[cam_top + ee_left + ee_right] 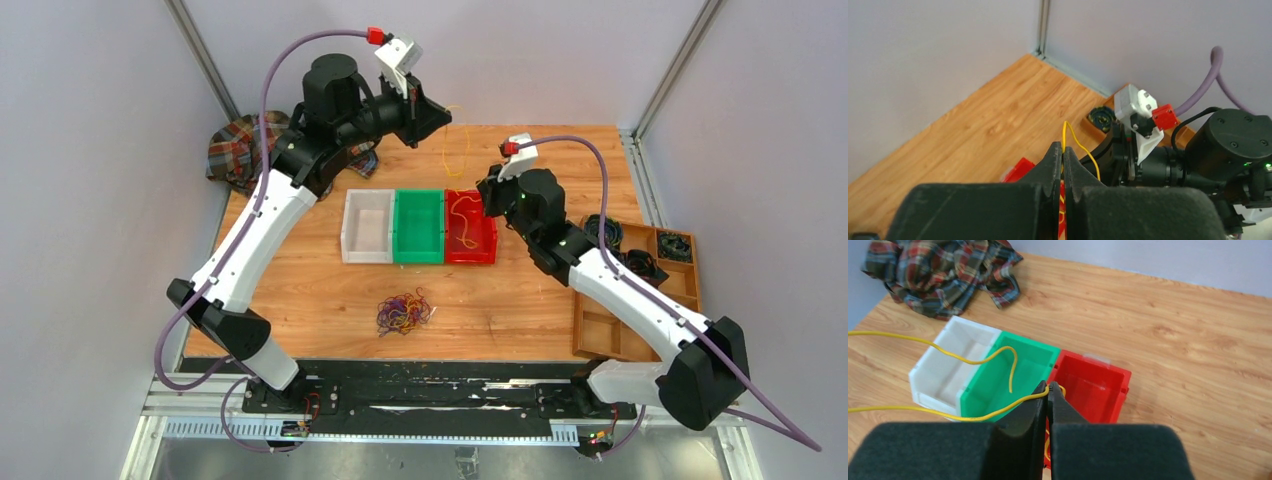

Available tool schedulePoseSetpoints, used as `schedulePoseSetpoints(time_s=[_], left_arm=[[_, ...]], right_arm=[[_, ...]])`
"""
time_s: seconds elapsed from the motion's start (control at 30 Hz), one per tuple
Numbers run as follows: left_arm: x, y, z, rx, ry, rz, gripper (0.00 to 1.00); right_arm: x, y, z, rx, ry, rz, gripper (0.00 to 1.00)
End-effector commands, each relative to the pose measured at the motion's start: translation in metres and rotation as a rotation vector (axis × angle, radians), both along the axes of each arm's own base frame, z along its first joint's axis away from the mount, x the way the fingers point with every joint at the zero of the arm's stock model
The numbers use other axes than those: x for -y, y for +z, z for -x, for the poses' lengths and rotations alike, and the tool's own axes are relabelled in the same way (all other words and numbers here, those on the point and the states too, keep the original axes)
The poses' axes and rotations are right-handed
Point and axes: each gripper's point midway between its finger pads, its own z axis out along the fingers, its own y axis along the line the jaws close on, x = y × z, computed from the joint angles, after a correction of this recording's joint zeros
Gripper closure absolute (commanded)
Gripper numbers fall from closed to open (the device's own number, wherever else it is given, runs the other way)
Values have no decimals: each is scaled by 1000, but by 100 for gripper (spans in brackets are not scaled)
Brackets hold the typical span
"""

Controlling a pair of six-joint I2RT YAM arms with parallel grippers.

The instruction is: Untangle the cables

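The left gripper [1063, 150], raised at twelve o'clock of the green bin [418, 225], is clenched on a yellow cable [1064, 135]; the right gripper [1048, 390] pinches it above the red bin [470, 260]. The tangled cables [403, 313] lie on the worktop [520, 300] at six o'clock.

I can't read any text, label, brand or number on anything in my three views.

A light wooden counter [520, 300] with visible grain lay beneath the left tool [1063, 151] and the right tool [1047, 391]. Plain pale grey walls [90, 150] rose behind and beside them, with a slanting silver metal post [204, 55] beyond the left tool. Lighting was soft, even.
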Motion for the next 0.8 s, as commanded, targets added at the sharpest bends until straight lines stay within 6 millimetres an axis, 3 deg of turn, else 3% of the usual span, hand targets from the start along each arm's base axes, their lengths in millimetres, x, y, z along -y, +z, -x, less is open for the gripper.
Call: schedulePoseSetpoints(time_s=[0.0, 0.17, 0.43, 0.47, 0.63, 0.77], left_arm=[[1, -6, -1, 15, 5, -25, 100], [3, -15, -6, 6, 4, -54, 100], [-5, -90, -29, -116, 115, -264, 100], [-5, -99, -31, -138, 110, -286, 100], [3, -122, -34, -195, 84, -312, 100], [9, -141, -43, -201, 85, -356, 100]], right_arm=[[20, -11, -13, -11, -73, -21, 99], [37, -31, -24, -61, -111, -28, 99], [35, -91, -35, -187, -134, 46, 99], [34, -96, -35, -201, -131, 48, 98], [29, -119, -23, -298, -126, -8, 69], [23, -140, -3, -440, -96, -84, 69]])
